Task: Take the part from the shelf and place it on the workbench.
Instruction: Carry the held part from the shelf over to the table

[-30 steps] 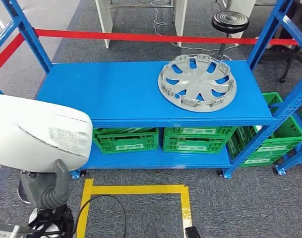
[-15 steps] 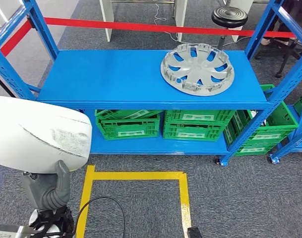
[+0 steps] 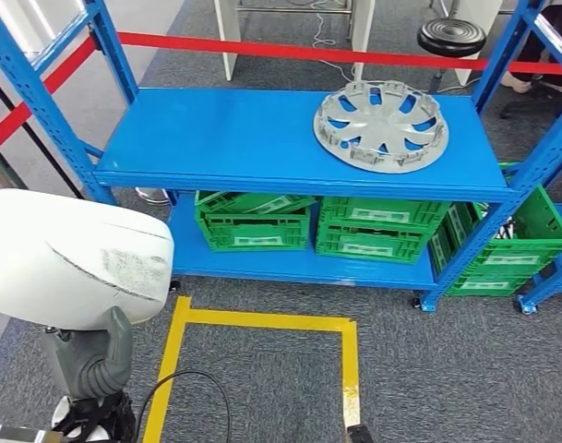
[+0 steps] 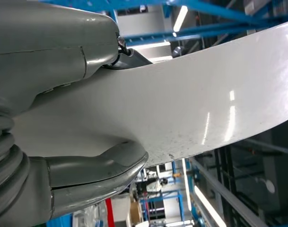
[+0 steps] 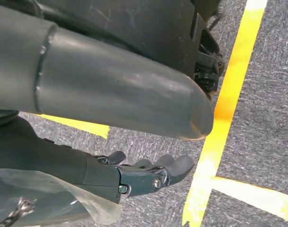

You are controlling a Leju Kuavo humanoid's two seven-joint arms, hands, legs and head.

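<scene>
While gripped, white part [image 3: 68,258] crosswise

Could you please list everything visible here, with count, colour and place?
white part: one, white, held at lower left
wheel cover: one, silver-grey, right on shelf top
shelf: one, blue, straight ahead
crates: several, green, lower shelf and right of it
barrier strip: one, red, behind shelf
stool: one, black, behind shelf
floor tape: yellow, floor before shelf
left robot hand: one, grey, grips the white part
right robot hand: one, dark, hanging above the floor, holding nothing
</scene>
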